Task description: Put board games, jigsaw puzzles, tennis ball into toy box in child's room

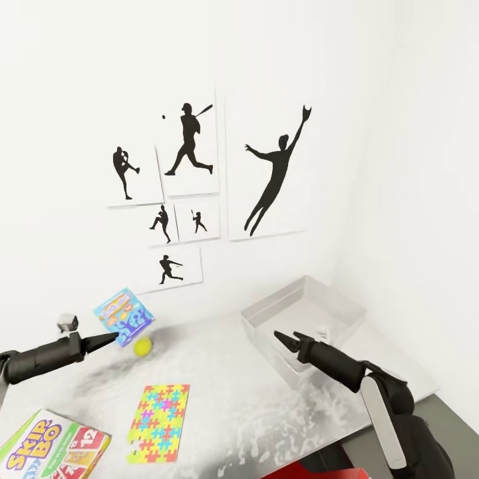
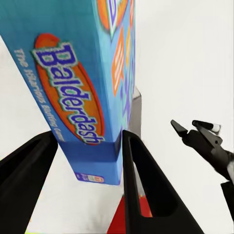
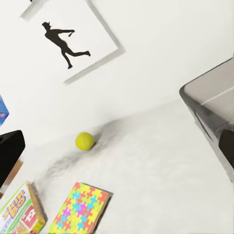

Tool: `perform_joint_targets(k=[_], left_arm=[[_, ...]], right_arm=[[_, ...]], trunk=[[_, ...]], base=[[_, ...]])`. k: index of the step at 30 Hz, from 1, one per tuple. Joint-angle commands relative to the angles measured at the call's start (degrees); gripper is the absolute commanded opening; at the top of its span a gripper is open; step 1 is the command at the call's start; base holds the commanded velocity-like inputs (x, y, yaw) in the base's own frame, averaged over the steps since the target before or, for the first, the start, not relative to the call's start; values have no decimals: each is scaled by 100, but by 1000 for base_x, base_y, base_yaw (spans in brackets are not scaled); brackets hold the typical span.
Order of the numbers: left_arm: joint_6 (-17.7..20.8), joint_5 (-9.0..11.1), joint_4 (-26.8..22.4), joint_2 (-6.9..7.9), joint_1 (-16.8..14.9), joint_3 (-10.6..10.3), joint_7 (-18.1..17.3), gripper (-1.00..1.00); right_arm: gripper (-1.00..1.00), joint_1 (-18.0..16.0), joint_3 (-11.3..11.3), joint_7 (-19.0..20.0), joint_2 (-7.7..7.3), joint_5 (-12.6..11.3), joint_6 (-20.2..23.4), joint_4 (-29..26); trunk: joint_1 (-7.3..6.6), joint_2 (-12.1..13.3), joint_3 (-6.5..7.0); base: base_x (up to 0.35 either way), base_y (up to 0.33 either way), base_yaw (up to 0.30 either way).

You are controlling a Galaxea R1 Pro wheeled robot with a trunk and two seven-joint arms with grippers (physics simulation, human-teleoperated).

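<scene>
Held game: I have a blue Balderdash board game (image 1: 124, 317) clamped between the fingers of my left gripper (image 1: 114, 338), lifted clear of the table (image 1: 219, 399) and tilted; in the left wrist view the box (image 2: 78, 87) sits between the two fingers, gripped at one end.
Toy box: the grey toy box (image 1: 303, 319) sits at the far right of the table, against the corner of the wall, well apart from the held game. I see no toys in the part of it that shows.
Right gripper: my right gripper (image 1: 287, 340) hovers at the near rim of the toy box, fingers spread apart and holding nothing.
Still on the table: the tennis ball (image 1: 142, 346) lies just below the held game; a jigsaw puzzle (image 1: 159, 422) lies nearer to me; a Skip-Bo board game (image 1: 53, 449) sits at the near left edge.
Step in hand, as I judge it: carrying the Balderdash box across to the toy box.
How I'd do it well: keep the box high enough to pass over the ball and the tray's flared rim, level it out, and pull my right arm back from the rim first, as it stands in the path. Release low inside, laid flat, to leave room for the rest.
Risk: the grip is near one end, so the box may swing or slip if I move fast.
</scene>
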Motion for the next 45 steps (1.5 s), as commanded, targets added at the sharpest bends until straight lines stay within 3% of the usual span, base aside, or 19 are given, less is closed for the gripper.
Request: perform_joint_targets(k=[1,3,7,10,14,15,19,25,27,31,36,40,45], left_arm=[[137,-19,-65,-106,-69,-23,60,-100],[209,-21,-120,-266,-223,-127,222,-100],[332,-29,-154,-692,-661,-661,718,-100],[363,-31,-135,-1174,-968,-921,1179,-100],[393,-25,-101,-1805,-1253,-1130,2052,-100],[396,-24,-93,-1888,-1286,-1153,2158,-100],[405,-21,153,-2551,-1590,-1274,2850,-100],[380,-10,910,-3113,-1996,-1311,3902,-100],[370,11,1144,-3204,-2110,-1308,4243,-100],[355,40,1491,-3204,-2266,-1306,4665,-100],[347,169,1622,-3204,-2308,-1306,4819,-100],[346,435,1652,-3204,-2315,-1325,4851,-100],[362,532,1654,-3204,-2316,-1337,4840,-100]], right_arm=[[100,-3,-82,78,-1,-27,43,-28],[100,-1,-235,188,-2,-27,52,-58],[100,1,-748,569,-6,-28,77,-84],[100,1,-1171,870,-10,-28,101,-88],[100,0,-1593,1139,-11,-28,111,-89],[100,-2,-1635,1164,-11,-28,113,-89],[100,-6,-2014,1345,-17,-28,125,-90],[100,-7,-2657,1559,-50,-23,161,-77],[100,-7,-2822,1612,-68,-24,191,-49],[100,-7,-2930,1641,-136,-27,224,-31],[100,-7,-2958,1645,-157,-28,240,-15],[100,-7,-2963,1641,-160,-28,236,-10],[100,-7,-2964,1641,-161,-28,235,-6]], trunk=[[3,-12,-13],[3,-12,-13],[3,-12,-13],[3,-12,-13],[3,-12,-13],[3,-12,-13],[3,-12,-13],[3,-12,-33],[3,-12,-49],[3,-12,-85],[3,-12,-131],[3,-12,-168],[3,-12,-215]], base=[[0,0,0],[0,0,0],[0,0,0],[0,0,0],[0,0,0],[0,0,0],[0,0,0],[0,0,0],[0,0,0],[0,0,0],[0,0,0],[0,0,0],[0,0,0]])
